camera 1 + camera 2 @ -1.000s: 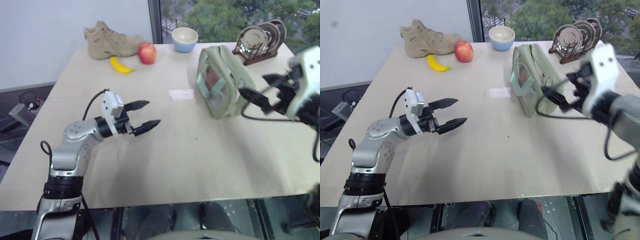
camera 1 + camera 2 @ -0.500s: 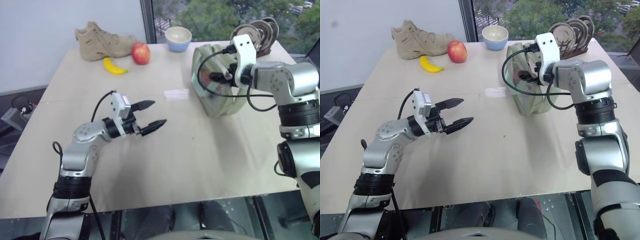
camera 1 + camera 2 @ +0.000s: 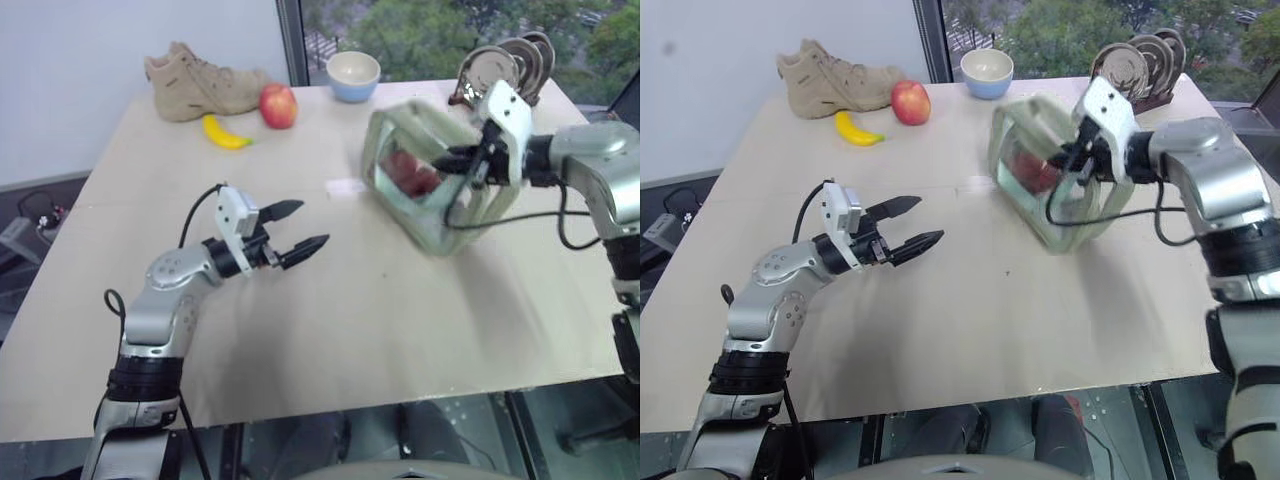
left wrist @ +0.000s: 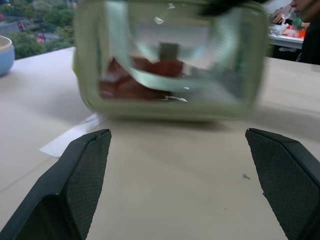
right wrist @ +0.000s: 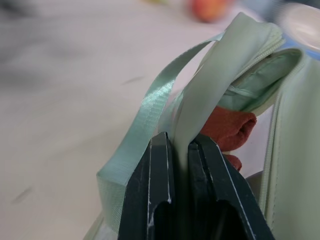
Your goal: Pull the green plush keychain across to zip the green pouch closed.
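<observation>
1. The right gripper [image 5: 176, 165], open and clear of the green pouch [image 3: 1040, 190] a second ago, is now clamped on the pouch's open top edge beside its strap [image 5: 145, 125].
2. The pouch, earlier resting near the plate rack [image 3: 1140, 70], is now tilted and shifted toward the table [image 3: 970, 340] centre.
3. The left gripper [image 3: 915, 225] stays spread, well apart from the pouch.
4. The green plush keychain cannot be made out; the pouch is blurred.

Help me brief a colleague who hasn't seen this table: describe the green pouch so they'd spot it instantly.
Start at the plate rack on the table's far right corner; just in front of it is the green pouch, pinched at its edge by the right gripper. It is a pale sage, boxy soft bag with a clear window showing red items, unlike anything nearby.
</observation>
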### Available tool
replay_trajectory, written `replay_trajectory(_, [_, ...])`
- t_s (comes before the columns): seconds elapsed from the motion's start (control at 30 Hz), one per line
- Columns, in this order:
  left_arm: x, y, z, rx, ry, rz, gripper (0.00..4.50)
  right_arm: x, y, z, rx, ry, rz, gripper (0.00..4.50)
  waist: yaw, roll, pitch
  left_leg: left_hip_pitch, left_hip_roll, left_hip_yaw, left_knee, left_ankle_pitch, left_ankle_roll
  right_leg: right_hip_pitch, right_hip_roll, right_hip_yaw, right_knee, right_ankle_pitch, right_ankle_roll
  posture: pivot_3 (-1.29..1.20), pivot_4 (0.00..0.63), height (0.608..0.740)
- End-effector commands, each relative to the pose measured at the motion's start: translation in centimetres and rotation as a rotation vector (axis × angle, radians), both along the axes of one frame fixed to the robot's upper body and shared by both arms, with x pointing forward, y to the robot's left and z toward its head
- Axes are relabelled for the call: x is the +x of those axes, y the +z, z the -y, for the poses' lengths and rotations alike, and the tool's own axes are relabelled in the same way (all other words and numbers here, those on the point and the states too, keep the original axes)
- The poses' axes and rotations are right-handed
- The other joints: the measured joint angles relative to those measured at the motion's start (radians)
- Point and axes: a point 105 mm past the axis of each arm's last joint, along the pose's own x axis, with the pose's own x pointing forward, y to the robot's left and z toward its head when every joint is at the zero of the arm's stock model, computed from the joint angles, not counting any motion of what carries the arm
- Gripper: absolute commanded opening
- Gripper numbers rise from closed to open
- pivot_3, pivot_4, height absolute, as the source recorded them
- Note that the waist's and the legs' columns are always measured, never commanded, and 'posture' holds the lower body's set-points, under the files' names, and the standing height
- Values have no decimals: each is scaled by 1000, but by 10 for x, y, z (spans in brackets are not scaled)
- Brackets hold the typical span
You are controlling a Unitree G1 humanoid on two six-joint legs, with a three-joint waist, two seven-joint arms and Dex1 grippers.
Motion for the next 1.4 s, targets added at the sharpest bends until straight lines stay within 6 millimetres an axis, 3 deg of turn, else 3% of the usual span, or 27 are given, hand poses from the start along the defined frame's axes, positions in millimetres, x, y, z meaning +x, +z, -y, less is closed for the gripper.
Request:
replay_trajectory(0.03, [4,10,-11,-11,38,41,4500,-28,8,2,-107,179,70,85,0,0,0,0,0,0,0,0,0,0,0,0,0,0,0,0,150,740])
replay_trajectory(0.2, [6,8,-19,-11,53,28,4500,-59,-6,16,-258,314,83,85,10,0,0,1,0,0,1,0,0,0,0,0,1,0,0,0,150,740])
replay_trajectory(0.37, [5,0,-27,0,54,-3,4500,-58,-10,26,-285,233,142,85,24,0,0,1,0,1,1,0,0,0,0,1,1,0,0,0,150,740])
replay_trajectory(0.4, [5,-1,-27,3,52,-4,4500,-58,-10,28,-276,209,128,894,27,0,0,1,0,1,1,0,0,1,0,1,1,0,0,0,150,740])
replay_trajectory(0.43, [5,-2,-26,4,47,-3,4500,-59,-10,30,-273,194,115,1154,27,0,0,1,0,1,1,0,0,1,0,1,1,0,0,0,150,740])
replay_trajectory(0.5, [5,-2,-25,4,39,-2,4500,-59,-8,30,-250,172,130,2170,32,0,0,1,0,1,1,0,0,1,0,0,1,0,0,0,150,740])
replay_trajectory(0.6, [7,-2,-22,5,25,2,4500,-58,0,28,-205,113,177,3386,35,0,0,1,0,1,1,0,0,1,0,1,1,0,0,0,150,740])
replay_trajectory(0.63, [8,-2,-22,5,24,3,4500,-59,1,27,-195,98,182,3442,36,0,0,1,0,1,1,0,0,1,0,1,1,0,0,0,150,740])
replay_trajectory(0.83, [12,-3,-16,6,13,7,4500,-33,16,20,-66,-319,212,3442,34,0,0,1,0,1,1,0,0,1,0,1,2,0,0,0,150,740])
replay_trajectory(0.93, [12,-3,-10,5,-7,8,4500,-35,8,-1,10,-336,79,3442,35,0,0,1,0,1,1,0,0,1,0,1,2,0,0,0,150,740])
replay_trajectory(1.13, [13,-3,-6,5,-22,10,4500,-36,7,-19,80,-353,-55,3442,34,0,0,0,0,0,2,0,0,1,0,0,1,0,0,0,150,740])
replay_trajectory(1.23, [13,-3,-5,4,-27,11,4500,-38,3,-22,52,-333,-43,2546,31,0,0,0,0,0,2,0,0,0,0,0,1,0,0,0,150,740])
replay_trajectory(1.4, [14,-2,-1,3,-43,10,4500,-60,-5,-34,12,-75,49,167,29,0,0,0,0,0,2,0,0,1,0,0,1,0,0,0,150,740])
